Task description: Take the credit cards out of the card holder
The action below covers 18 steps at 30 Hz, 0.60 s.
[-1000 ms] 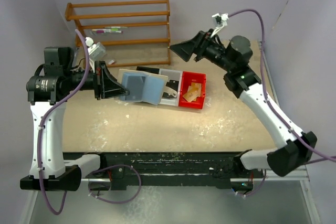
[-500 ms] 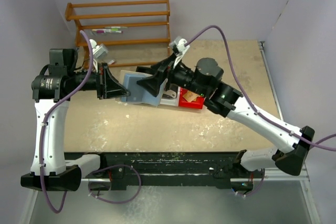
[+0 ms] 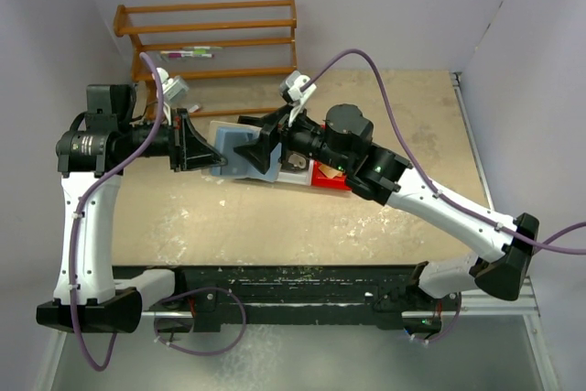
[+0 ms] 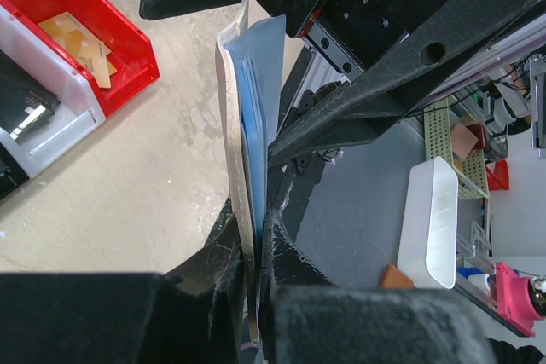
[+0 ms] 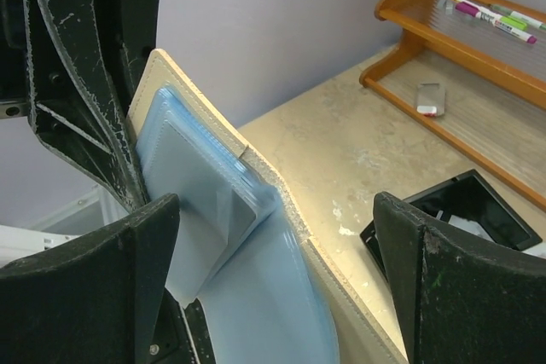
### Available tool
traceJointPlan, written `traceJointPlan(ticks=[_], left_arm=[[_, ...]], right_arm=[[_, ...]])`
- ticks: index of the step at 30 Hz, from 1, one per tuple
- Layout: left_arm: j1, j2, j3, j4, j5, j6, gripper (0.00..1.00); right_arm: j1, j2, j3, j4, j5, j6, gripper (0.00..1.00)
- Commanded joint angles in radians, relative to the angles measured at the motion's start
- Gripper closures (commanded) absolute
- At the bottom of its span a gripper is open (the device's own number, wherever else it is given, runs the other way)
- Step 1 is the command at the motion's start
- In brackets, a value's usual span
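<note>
My left gripper [image 3: 212,160] is shut on the card holder [image 3: 236,153] and holds it open above the table, tan cover behind and bluish clear sleeves in front. In the left wrist view the holder [image 4: 247,117] stands edge-on, pinched at its lower end by the left gripper [image 4: 256,240]. My right gripper [image 3: 259,147] is open at the holder's free end. In the right wrist view its fingers [image 5: 141,283] stand wide on either side of the sleeves [image 5: 256,296], the gripper [image 5: 286,291] empty. A pale card [image 5: 205,232] shows inside a sleeve.
A red bin [image 4: 81,36] and a white bin [image 4: 38,130] sit on the table beneath the holder, with a black bin [image 5: 465,210] beside them. A wooden rack [image 3: 211,43] with markers [image 3: 188,54] stands at the back left.
My right arm has swung from the back right over to the left, bringing its open jaws up to the holder's free end. My left arm has barely moved.
</note>
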Motion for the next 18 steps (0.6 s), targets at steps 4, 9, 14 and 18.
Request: traceJointPlan(ticks=[4, 9, 14, 18], left_arm=[[0.001, -0.010, 0.011, 0.027, 0.188, -0.021, 1.00], [0.001, -0.012, 0.012, 0.022, 0.246, -0.028, 1.00], [0.001, -0.018, 0.011, 0.021, 0.262, -0.032, 1.00], [0.001, -0.019, 0.010, 0.023, 0.274, -0.035, 1.00]], right_arm=[[-0.007, -0.028, -0.039, 0.034, 0.021, -0.020, 0.12], [-0.031, -0.035, -0.062, 0.048, -0.003, 0.008, 0.23], [-0.056, -0.048, -0.075, 0.056, -0.025, 0.025, 0.35], [-0.061, -0.054, -0.081, 0.063, -0.036, 0.037, 0.50]])
